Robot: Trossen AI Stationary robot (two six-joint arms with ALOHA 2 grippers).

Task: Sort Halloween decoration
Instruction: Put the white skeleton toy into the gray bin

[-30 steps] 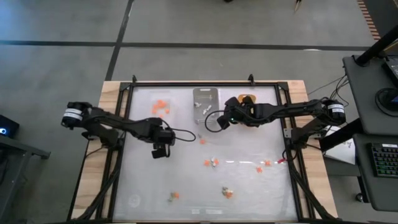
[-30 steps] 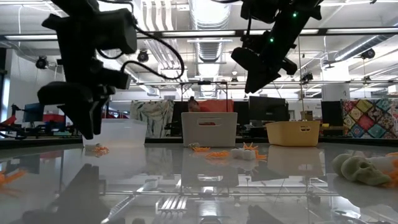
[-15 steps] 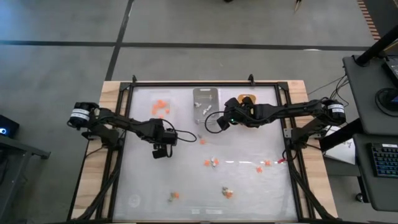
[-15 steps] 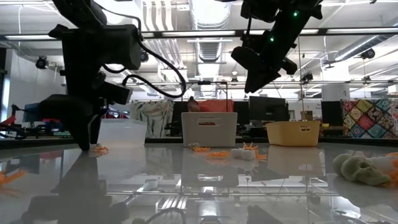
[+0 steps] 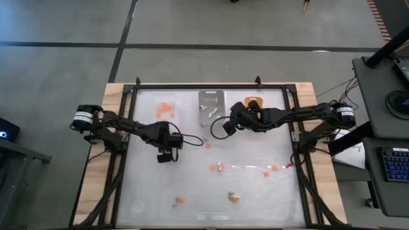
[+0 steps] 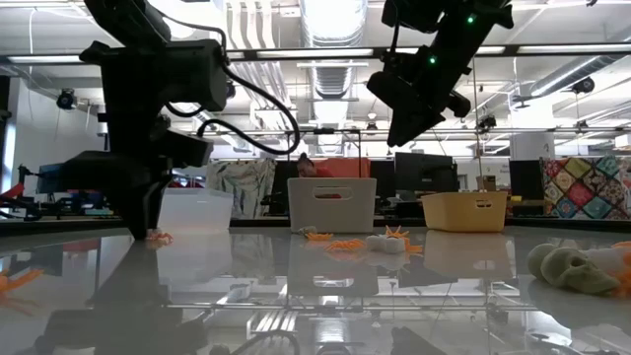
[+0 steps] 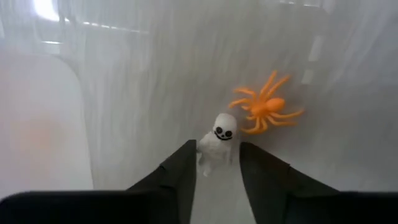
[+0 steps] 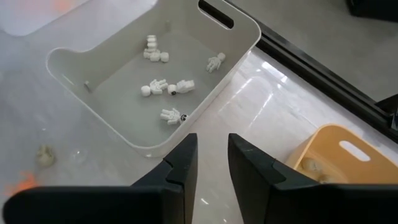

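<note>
My left gripper (image 7: 217,163) points down at the table's left middle (image 5: 165,156), closing on a tiny white skeleton figure (image 7: 219,138). An orange spider (image 7: 266,109) lies just beyond it. My right gripper (image 8: 211,163) hangs high over the far middle (image 5: 223,126), slightly open with nothing between its fingers. It is beside the grey tray (image 8: 118,118), which holds several white figures. More orange and white Halloween decoration (image 5: 217,167) lies scattered on the near half of the table. My left gripper has the skeleton's body (image 7: 214,154), below its head, between its two fingertips. The fingers come from above, pointing steeply down. The figure still lies on the table top.
A clear tray (image 5: 166,110) with orange pieces, the grey tray (image 5: 211,102) and an orange-yellow tray (image 5: 254,102) stand in a row at the far edge. A pale skull (image 6: 572,268) lies close to the low camera. A black frame (image 5: 294,128) borders the table.
My left gripper has sunk until its fingertips reach the table top, and has tipped a little steeper. My right gripper has kept still.
</note>
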